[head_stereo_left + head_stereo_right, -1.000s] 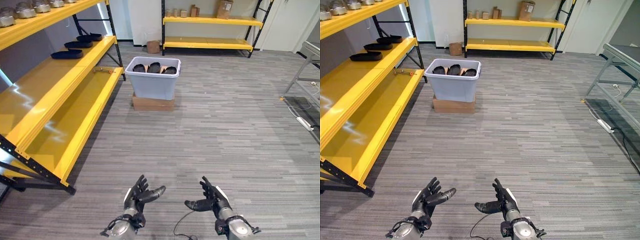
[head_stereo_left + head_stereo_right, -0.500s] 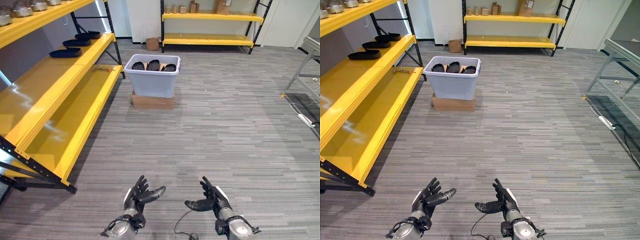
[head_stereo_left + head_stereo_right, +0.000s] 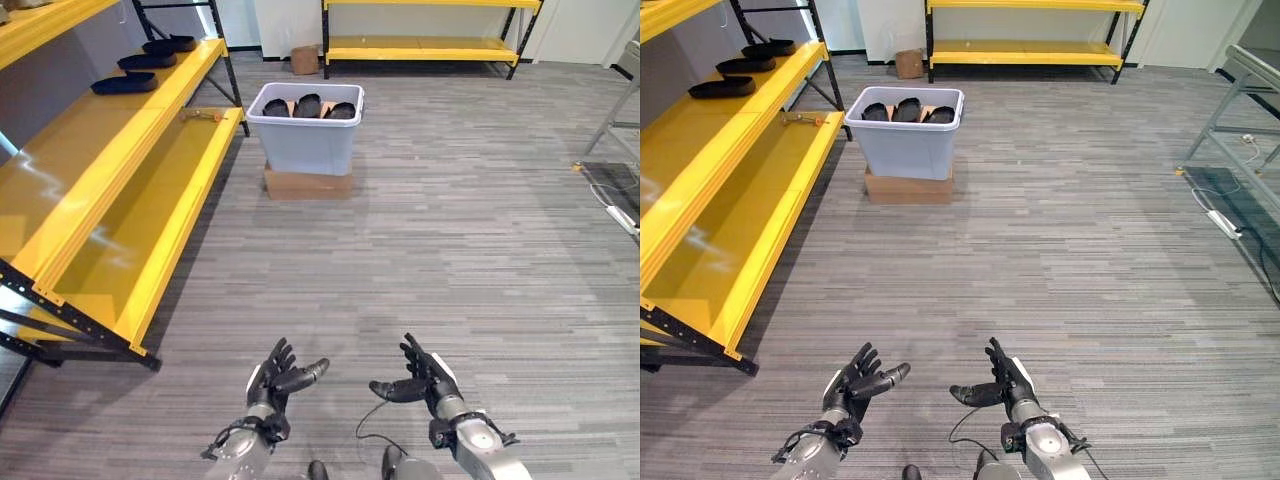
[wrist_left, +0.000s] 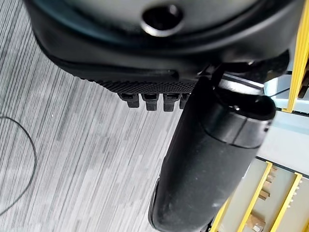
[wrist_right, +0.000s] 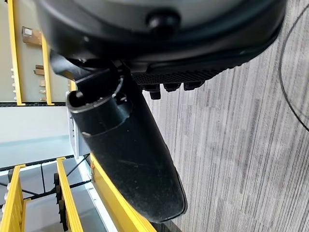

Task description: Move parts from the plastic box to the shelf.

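Nearest, the left hand point(image 3: 278, 379) and the right hand point(image 3: 418, 381) hang low over the grey floor point(image 3: 450, 250), palms turned toward each other, fingers spread wide and holding nothing. That reads as a ready pose for carrying: both are empty, and the parts lie well ahead, so the robot likely has to walk up to them first.

Farther off, left of centre, the plastic box point(image 3: 305, 140) stands on a flat cardboard box point(image 3: 306, 184), which lifts its rim to an easier reach. Inside it dark parts point(image 3: 308, 105) lie side by side. To the left runs the yellow shelf point(image 3: 110, 200), its near stretches bare; at its far end three dark parts point(image 3: 123, 84) already lie in a row on the middle level, so the work seems partly done. A second yellow shelf point(image 3: 430, 48) stands at the far wall.

The eye views give the whole layout. The wrist views add each thumb point(image 4: 207, 159) from very close, straight and clear of the fingers, with floor and yellow shelf rails beyond.
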Controlling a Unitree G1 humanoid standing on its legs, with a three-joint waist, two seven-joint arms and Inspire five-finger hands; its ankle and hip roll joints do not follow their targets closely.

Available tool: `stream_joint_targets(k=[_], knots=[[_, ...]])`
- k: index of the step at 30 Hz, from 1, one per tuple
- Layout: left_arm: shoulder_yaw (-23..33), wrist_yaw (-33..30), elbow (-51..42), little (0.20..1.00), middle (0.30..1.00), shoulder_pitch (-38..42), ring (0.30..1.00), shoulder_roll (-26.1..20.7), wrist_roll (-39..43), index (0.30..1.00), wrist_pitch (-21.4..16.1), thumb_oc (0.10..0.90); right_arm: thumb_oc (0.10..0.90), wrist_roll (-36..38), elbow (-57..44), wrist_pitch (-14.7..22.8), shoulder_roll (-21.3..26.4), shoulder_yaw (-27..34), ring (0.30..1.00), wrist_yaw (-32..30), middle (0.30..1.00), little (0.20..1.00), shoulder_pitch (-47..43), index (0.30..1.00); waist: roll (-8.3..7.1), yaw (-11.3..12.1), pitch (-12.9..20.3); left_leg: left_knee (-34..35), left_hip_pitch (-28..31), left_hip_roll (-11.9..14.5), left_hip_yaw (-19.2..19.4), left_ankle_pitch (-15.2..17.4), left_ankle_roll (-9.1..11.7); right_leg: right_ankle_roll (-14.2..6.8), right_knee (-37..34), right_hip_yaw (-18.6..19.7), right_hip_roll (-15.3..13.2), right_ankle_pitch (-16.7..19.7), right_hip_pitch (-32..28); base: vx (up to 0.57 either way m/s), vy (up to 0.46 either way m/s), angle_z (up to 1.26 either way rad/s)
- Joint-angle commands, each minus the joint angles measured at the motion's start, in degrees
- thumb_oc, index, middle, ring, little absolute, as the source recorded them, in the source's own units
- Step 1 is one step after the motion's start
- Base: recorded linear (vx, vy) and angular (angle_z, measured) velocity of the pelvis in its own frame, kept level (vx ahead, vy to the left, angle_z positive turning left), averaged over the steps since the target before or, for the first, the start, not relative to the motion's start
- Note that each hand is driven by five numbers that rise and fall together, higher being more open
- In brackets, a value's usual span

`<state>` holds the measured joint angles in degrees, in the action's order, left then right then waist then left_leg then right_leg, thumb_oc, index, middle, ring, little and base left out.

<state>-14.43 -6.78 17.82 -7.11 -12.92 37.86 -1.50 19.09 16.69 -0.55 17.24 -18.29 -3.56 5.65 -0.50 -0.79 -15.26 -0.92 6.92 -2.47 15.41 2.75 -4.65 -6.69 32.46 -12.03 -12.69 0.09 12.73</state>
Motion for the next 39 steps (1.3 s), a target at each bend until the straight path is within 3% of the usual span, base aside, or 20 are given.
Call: stream_joint_targets(k=[1,4,6,7,9,18,20,21,22,24,25,27,30,31,32,33,34,36,38,39], knots=[[0.8,1.4,-5.6,1.0,1.0,2.1,1.0,-2.2,-0.8,1.0,-5.1,0.9,0.9,1.9,-3.6,5.3,-1.4,0.4,1.0,-0.1,1.0,1.0,-2.8,1.0,-0.15,-0.2,2.3,-3.9,0.1,2.0,-1.0,7.7,-1.5,-2.3,-1.0,1.3,-3.2,11.5,0.6,0.09,0.082,0.04],[0.8,1.7,-5.6,1.0,1.0,2.2,1.0,-1.9,-0.9,1.0,-5.1,0.9,0.9,2.8,-3.3,5.6,-0.6,1.2,1.0,-0.4,1.0,1.0,-2.9,1.0,-0.68,-1.9,2.1,-2.8,2.5,0.1,-1.8,9.1,-1.5,-1.8,-8.2,1.9,0.2,10.4,4.0,0.14,0.035,-0.17],[0.9,1.8,-5.6,1.0,1.0,2.2,1.0,-1.7,-0.9,1.0,-5.2,0.9,0.9,3.0,-3.2,5.7,-0.5,1.3,1.0,-0.6,1.0,1.0,-3.1,1.0,-0.88,-2.2,2.0,-2.4,3.5,-0.5,-2.1,9.9,-1.5,-1.6,-12.0,1.2,0.4,10.7,4.3,0.19,-0.01,-0.03],[0.8,1.8,-5.1,1.0,1.0,2.7,1.0,-1.2,-0.8,1.0,-5.2,0.9,0.9,3.0,-3.3,6.0,-0.2,1.8,1.0,-1.0,1.0,1.0,-3.3,1.0,-1.07,-3.2,1.8,-1.8,5.8,-1.4,-2.7,11.6,-0.9,-2.0,-20.2,0.5,0.2,11.7,4.9,0.31,-0.032,0.12],[0.9,1.9,-4.9,1.0,1.0,2.8,1.0,-0.8,-0.8,1.0,-5.3,0.9,0.9,2.6,-3.6,5.8,-0.1,2.0,1.0,-1.1,1.0,1.0,-3.3,1.0,-1.45,-3.8,2.2,-1.8,6.8,-2.0,-3.1,12.3,-0.4,-2.3,-23.3,0.4,0.2,12.3,5.2,0.28,-0.028,0.17],[0.0,2.4,-4.4,1.0,1.0,3.5,1.0,0.4,-0.4,1.0,-5.7,0.9,0.9,4.0,-4.4,6.5,1.1,3.6,1.0,-0.6,1.0,1.0,-1.6,1.0,0.21,-5.1,6.0,-3.0,9.7,0.6,-4.6,14.1,1.3,0.8,-20.2,-3.3,2.8,7.4,3.1,0.23,-0.063,0.3],[-0.3,1.9,-4.0,1.0,1.0,4.3,1.0,0.4,-0.1,1.0,-5.8,0.9,0.9,4.9,-4.0,6.5,1.3,4.5,1.0,-1.1,1.0,1.0,-1.0,1.0,0.62,-5.8,6.9,-5.4,9.6,2.5,-5.1,12.0,3.3,2.1,-19.4,-3.6,4.5,4.9,1.9,0.29,-0.17,0.33],[-0.2,1.4,-4.4,1.0,1.0,4.2,1.0,0.3,0.2,1.0,-6.0,0.9,0.9,5.5,-3.7,6.5,1.6,4.9,1.0,-1.4,1.0,1.0,-0.7,1.0,0.67,-5.8,7.2,-12.1,7.5,4.2,-4.7,7.8,5.7,3.5,-19.8,-4.2,5.8,3.2,0.0,0.21,-0.166,0.33],[-0.2,1.4,-4.4,1.0,1.0,4.2,1.0,0.3,0.2,1.0,-6.0,0.9,0.9,5.5,-3.7,6.5,1.5,4.9,1.0,-1.4,1.0,1.0,-0.7,1.0,0.66,-5.8,7.2,-12.0,7.5,4.2,-4.7,7.8,5.7,3.5,-19.8,-4.2,5.8,3.3,0.0,0.24,-0.217,0.22],[0.1,1.1,-5.0,1.0,1.0,3.8,1.0,0.0,1.1,1.0,-6.2,0.9,0.9,6.5,-3.6,6.6,2.0,5.3,1.0,-1.5,1.0,1.0,-0.9,1.0,-0.16,-4.8,6.7,-25.2,2.0,5.7,-5.4,0.5,8.7,5.8,-21.0,-4.0,7.3,1.5,-3.0,0.16,-0.216,-0.06],[0.0,0.8,-5.5,1.0,1.0,3.6,1.0,-0.2,1.6,1.0,-6.4,0.9,0.9,6.7,-3.6,6.7,2.5,5.6,1.0,-1.8,1.0,1.0,-1.0,1.0,-1.36,-3.3,5.3,-32.4,-1.8,4.6,-6.8,-2.8,9.9,6.7,-21.9,-3.9,7.2,0.9,-5.4,0.16,-0.207,-0.01],[0.2,0.6,-5.6,1.0,1.0,3.6,1.0,-0.4,1.6,1.0,-6.1,0.9,0.9,6.6,-3.5,6.6,2.7,5.9,1.0,-2.0,1.0,1.0,-1.1,1.0,-1.94,-2.7,4.8,-33.4,-3.8,5.1,-6.7,-2.9,9.7,7.1,-22.5,-4.2,7.2,0.4,-6.5,0.11,-0.101,-0.14],[0.2,0.5,-5.7,1.0,1.0,2.8,1.0,-0.8,1.5,1.0,-5.6,0.9,0.9,6.7,-3.6,6.9,2.7,6.6,1.0,-3.2,1.0,1.0,-1.1,1.0,-3.21,-0.6,3.7,-27.3,-11.8,7.2,-4.5,1.6,6.6,6.2,-24.2,-4.1,6.4,-1.0,-10.1,0.2,-0.013,-0.07],[0.4,0.7,-5.7,1.0,1.0,2.2,1.0,-1.0,1.4,1.0,-5.5,0.9,0.9,6.3,-3.1,7.0,2.6,7.0,1.0,-3.3,1.0,1.0,-1.1,1.0,-3.64,-0.1,3.9,-22.7,-12.7,8.2,-4.1,2.4,5.7,6.0,-24.5,-3.5,6.6,-1.8,-10.9,0.22,0.032,0.14],[0.4,0.7,-5.7,1.0,1.0,2.1,1.0,-1.0,1.4,1.0,-5.5,0.9,0.9,6.3,-3.0,7.0,2.6,6.9,1.0,-3.3,1.0,1.0,-1.1,1.0,-3.68,0.0,3.8,-22.5,-12.4,8.2,-3.9,2.5,5.7,5.9,-24.5,-3.4,6.5,-1.8,-11.0,0.29,0.116,-0.04],[0.6,0.5,-5.8,1.0,1.0,1.6,1.0,-1.2,1.2,1.0,-5.6,0.9,0.9,5.7,-2.3,7.1,2.2,6.9,1.0,-3.8,1.0,1.0,-1.0,1.0,-3.04,0.9,3.9,-13.7,-15.4,11.3,-4.2,-1.7,6.4,5.5,-25.0,-3.0,7.2,-3.0,-12.7,0.17,0.087,-0.21],[0.6,0.5,-5.8,1.0,1.0,1.5,1.0,-1.2,1.2,1.0,-5.6,0.9,0.9,5.7,-2.2,7.1,2.2,6.9,1.0,-3.8,1.0,1.0,-1.0,1.0,-3.15,1.0,3.7,-13.1,-14.7,11.1,-4.1,-2.0,6.5,5.5,-25.0,-2.9,7.1,-3.1,-13.1,0.24,0.12,-0.29],[1.2,0.1,-5.8,1.0,1.0,1.2,1.0,-1.4,0.7,1.0,-5.4,0.9,0.9,5.4,-1.9,7.1,2.0,6.8,1.0,-3.8,1.0,1.0,-1.0,1.0,-2.25,2.1,3.3,-6.2,-16.0,13.5,-5.8,-8.1,8.4,5.3,-25.7,-1.8,8.2,-4.3,-15.5,0.24,0.101,-0.34],[1.5,0.4,-5.8,1.0,1.0,1.2,1.0,-1.5,0.9,1.0,-5.3,0.9,0.9,5.4,-1.7,6.9,2.1,6.9,1.0,-3.5,1.0,1.0,-0.9,1.0,-1.93,2.4,3.4,-4.2,-15.1,14.4,-5.5,-9.6,9.2,5.0,-25.7,-1.4,8.4,-4.8,-16.5,0.24,0.106,-0.27],[1.9,0.6,-6.0,1.0,1.0,1.0,1.0,-1.7,1.0,1.0,-5.3,0.9,0.9,5.5,-1.9,6.6,1.9,6.9,1.0,-3.1,1.0,1.0,-0.6,1.0,-1.82,2.4,3.7,-3.4,-13.5,14.0,-4.9,-8.0,8.8,4.6,-25.2,-1.3,8.3,-5.5,-16.9,0.31,0.167,-0.31]])
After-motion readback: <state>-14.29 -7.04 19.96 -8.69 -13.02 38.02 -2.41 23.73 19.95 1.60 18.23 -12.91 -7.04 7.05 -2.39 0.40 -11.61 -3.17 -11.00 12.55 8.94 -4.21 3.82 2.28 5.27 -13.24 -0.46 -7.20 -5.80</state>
